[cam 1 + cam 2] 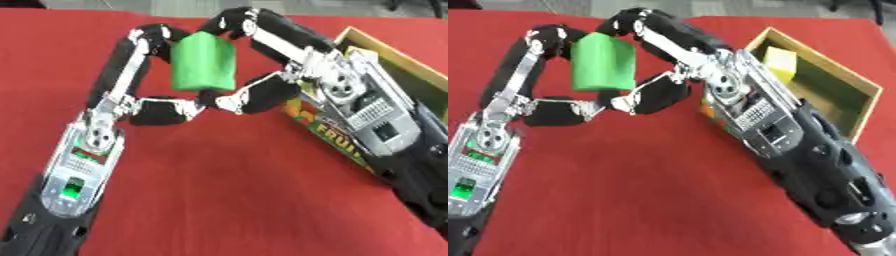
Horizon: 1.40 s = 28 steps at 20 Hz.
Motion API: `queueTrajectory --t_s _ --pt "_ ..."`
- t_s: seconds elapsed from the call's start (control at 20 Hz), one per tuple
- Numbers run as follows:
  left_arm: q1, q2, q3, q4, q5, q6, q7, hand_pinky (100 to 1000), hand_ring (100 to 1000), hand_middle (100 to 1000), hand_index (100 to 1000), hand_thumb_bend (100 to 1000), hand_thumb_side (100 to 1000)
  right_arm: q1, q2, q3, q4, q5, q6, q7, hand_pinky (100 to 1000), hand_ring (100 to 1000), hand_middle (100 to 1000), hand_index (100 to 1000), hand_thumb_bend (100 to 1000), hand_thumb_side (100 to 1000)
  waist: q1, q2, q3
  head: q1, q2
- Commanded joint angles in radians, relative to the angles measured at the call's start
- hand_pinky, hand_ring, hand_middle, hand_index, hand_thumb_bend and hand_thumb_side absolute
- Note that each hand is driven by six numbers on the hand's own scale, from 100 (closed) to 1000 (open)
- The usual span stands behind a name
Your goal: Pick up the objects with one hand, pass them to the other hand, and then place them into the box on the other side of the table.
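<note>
Above the red surface [227,190], a green block [203,62] is held upright between both hands. The left robot hand [131,95] pinches it with fingers at its top and thumb at its bottom, and the right robot hand [289,75] grasps it likewise from the other side. The wooden box [859,100], on the right, holds a yellow block [780,61].

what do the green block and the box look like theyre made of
Green block: probably foam or matte plastic, with an even colour, no shine and soft edges. It is pinched between the left hand and the right hand.
Box: walls look like bare light wood or thick card, tan and matte, with a printed label on the outer side.
</note>
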Motion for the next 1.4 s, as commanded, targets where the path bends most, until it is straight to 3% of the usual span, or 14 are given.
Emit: queueTrajectory --t_s 0.05,0.4,0.7,0.8,1.0,1.1,1.3,1.4 --pt "-0.014 -0.011 -0.006 -0.013 0.009 -0.010 0.001 627 542 451 499 139 100 -0.018 -0.006 -0.003 0.003 0.010 -0.001 -0.008 847 872 773 836 435 242 0.001 -0.016 -0.002 0.000 0.006" --pt "-0.012 -0.014 -0.010 -0.006 0.032 -0.031 -0.017 625 543 451 516 160 100 -0.018 0.000 -0.003 0.014 -0.010 0.007 -0.033 836 844 657 760 395 207 0.001 -0.015 -0.002 -0.002 0.002" --pt "-0.009 -0.016 -0.010 0.001 0.029 -0.031 -0.020 627 545 454 531 164 100 -0.015 -0.001 -0.002 0.014 -0.061 0.018 -0.071 811 791 528 636 224 139 0.002 -0.014 -0.003 0.001 -0.003" --pt "-0.009 -0.016 -0.010 0.005 0.025 -0.030 -0.019 631 549 459 541 207 100 -0.014 -0.002 -0.001 0.013 -0.079 0.020 -0.076 802 773 494 599 148 141 0.003 -0.015 -0.003 0.001 -0.005" --pt "-0.008 -0.017 -0.009 0.010 0.017 -0.031 -0.021 641 560 475 581 275 100 -0.013 -0.006 -0.001 0.007 -0.103 0.024 -0.079 795 753 458 556 112 124 0.004 -0.016 -0.004 -0.003 -0.003" --pt "-0.007 -0.016 -0.010 0.012 0.011 -0.034 -0.024 657 586 518 680 371 122 -0.012 -0.009 -0.002 0.002 -0.112 0.025 -0.077 792 747 447 542 104 124 0.004 -0.016 -0.004 -0.004 -0.004" --pt "-0.002 -0.012 -0.008 0.015 -0.020 -0.045 -0.051 717 683 635 850 745 274 -0.010 -0.017 -0.007 -0.012 -0.124 0.029 -0.068 790 742 441 537 103 117 0.004 -0.018 -0.005 -0.007 -0.002" --pt "0.002 -0.010 -0.004 0.017 -0.046 -0.051 -0.057 723 693 644 875 816 292 -0.009 -0.021 -0.010 -0.021 -0.130 0.030 -0.064 790 742 441 536 104 113 0.004 -0.018 -0.004 -0.009 -0.003"
